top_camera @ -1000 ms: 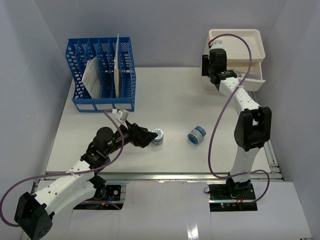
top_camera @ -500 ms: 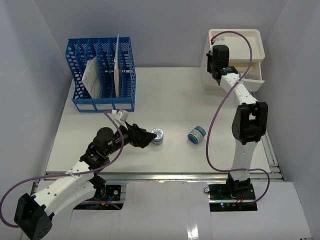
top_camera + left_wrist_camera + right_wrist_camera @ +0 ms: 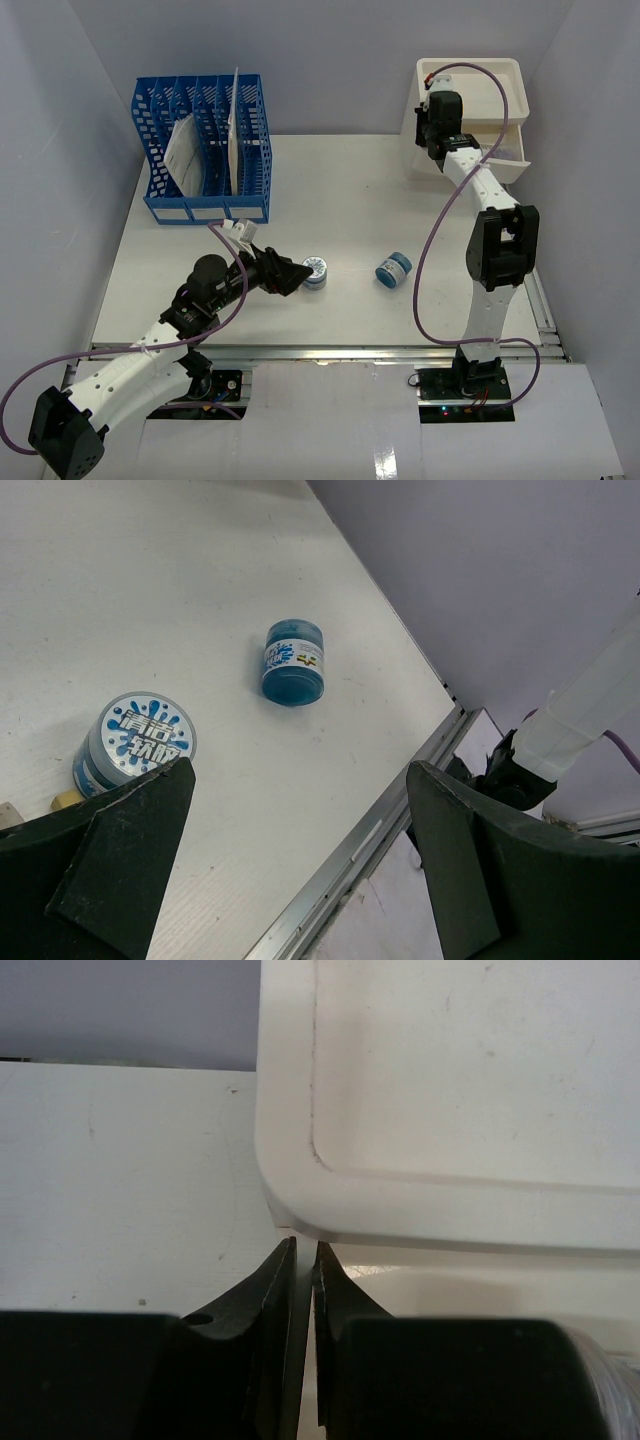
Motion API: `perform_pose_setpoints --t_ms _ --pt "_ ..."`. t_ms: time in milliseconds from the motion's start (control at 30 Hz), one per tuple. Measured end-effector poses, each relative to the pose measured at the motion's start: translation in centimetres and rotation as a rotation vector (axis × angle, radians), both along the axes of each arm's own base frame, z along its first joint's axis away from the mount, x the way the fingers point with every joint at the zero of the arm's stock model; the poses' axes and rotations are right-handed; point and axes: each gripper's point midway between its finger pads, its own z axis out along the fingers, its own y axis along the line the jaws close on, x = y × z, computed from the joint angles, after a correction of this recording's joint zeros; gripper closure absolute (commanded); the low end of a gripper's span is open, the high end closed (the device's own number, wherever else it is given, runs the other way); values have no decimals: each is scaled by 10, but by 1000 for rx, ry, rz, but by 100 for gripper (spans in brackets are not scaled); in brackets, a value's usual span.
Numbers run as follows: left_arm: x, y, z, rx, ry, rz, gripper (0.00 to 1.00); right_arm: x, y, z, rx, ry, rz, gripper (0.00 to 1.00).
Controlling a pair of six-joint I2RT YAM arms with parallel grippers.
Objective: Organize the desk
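Top external view shows the desk (image 3: 350, 190), flat matte white, spread before my arms, with an upright blue jar (image 3: 315, 272) and a tipped blue jar (image 3: 394, 269), both small glossy cylinders, loose on it, so I judge tidying unfinished. My left gripper (image 3: 296, 277) gapes beside the upright one; my right gripper (image 3: 305, 1260) is pinched nearly together on the lower edge of the smooth white drawer box (image 3: 420, 1110), holding it.

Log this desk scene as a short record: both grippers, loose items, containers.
left gripper: open wide, beside the upright jar
right gripper: jaws nearly together at a lower corner of the drawer box, gripping it
upright jar: blue, printed lid up, standing on the desk
tipped jar: blue, lying on its side, apart from the upright jar
file rack: blue, far left, papers in its slots
drawer box: white, far right
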Motion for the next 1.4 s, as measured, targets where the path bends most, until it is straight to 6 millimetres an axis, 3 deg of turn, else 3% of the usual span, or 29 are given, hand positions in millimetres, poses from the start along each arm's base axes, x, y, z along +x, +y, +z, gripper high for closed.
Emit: perform_pose_setpoints --t_ms 233,700,833,900,1067,1200,1300,1400 --pt "0 1 -2 5 6 2 2 -3 17 1 15 5 21 92" --pt "-1 2 -4 13 16 7 2 -28 99 2 93 42 142 90" --pt "-1 2 -4 13 15 9 2 -34 117 2 107 46 167 72" --pt "-1 2 -4 15 18 9 2 -38 129 2 111 50 207 55" --pt "-1 3 -4 18 22 11 2 -62 177 1 95 73 404 26" --pt "-2 5 -1 13 14 18 2 -94 197 3 25 89 572 17" --pt "-1 5 0 9 10 21 2 -123 193 14 -23 87 660 15" --pt "0 4 0 10 11 20 2 -144 185 37 -52 42 727 9"
